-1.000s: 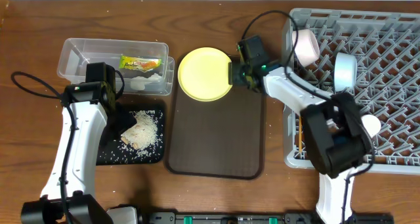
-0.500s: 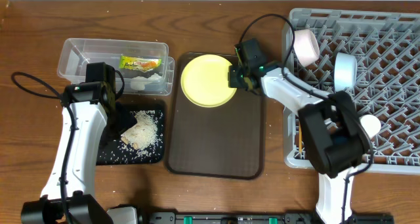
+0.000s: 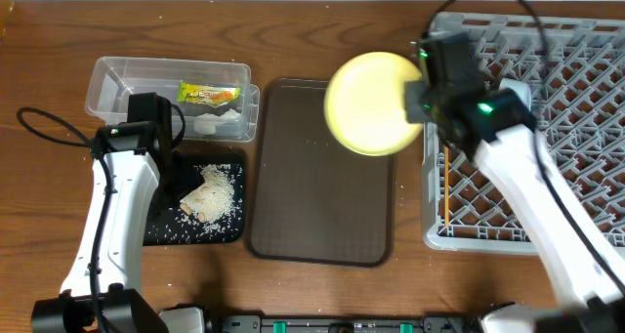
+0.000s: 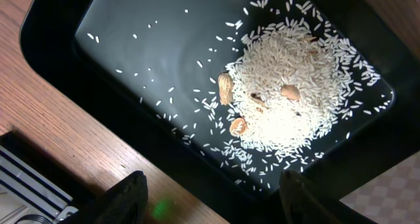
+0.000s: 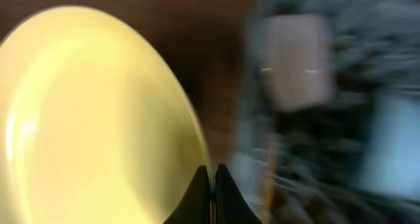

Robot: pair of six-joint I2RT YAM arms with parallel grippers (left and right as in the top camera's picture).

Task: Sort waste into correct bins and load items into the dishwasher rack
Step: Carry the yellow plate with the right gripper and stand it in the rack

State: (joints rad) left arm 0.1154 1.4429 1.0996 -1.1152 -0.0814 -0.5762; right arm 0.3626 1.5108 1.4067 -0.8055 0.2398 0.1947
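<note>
My right gripper [image 3: 414,104] is shut on the rim of the round yellow plate [image 3: 369,104]. It holds the plate in the air over the right edge of the brown tray, next to the grey dishwasher rack [image 3: 586,128]. In the right wrist view the fingertips [image 5: 205,181] pinch the plate [image 5: 98,119] edge, and the rack behind is blurred. My left gripper [image 3: 182,182] hangs open over the black tray [image 3: 161,230], beside the rice pile [image 3: 217,194]. In the left wrist view the rice [image 4: 295,86] lies on the black tray [image 4: 131,53] ahead of the open gripper [image 4: 216,204]. The snack wrapper [image 3: 208,96] and a white scrap [image 3: 210,125] lie in the clear tub [image 3: 117,84].
The dark brown serving tray [image 3: 322,196] lies between the bins and the rack. A thin chopstick [image 3: 444,191] lies along the rack's left side. A pale blurred cup [image 5: 298,60] shows in the right wrist view. A few brown nut pieces [image 4: 225,87] sit in the rice.
My right gripper has shut on the yellow plate, lifted it off the brown tray and carried it right toward the rack. The left arm has not moved.
</note>
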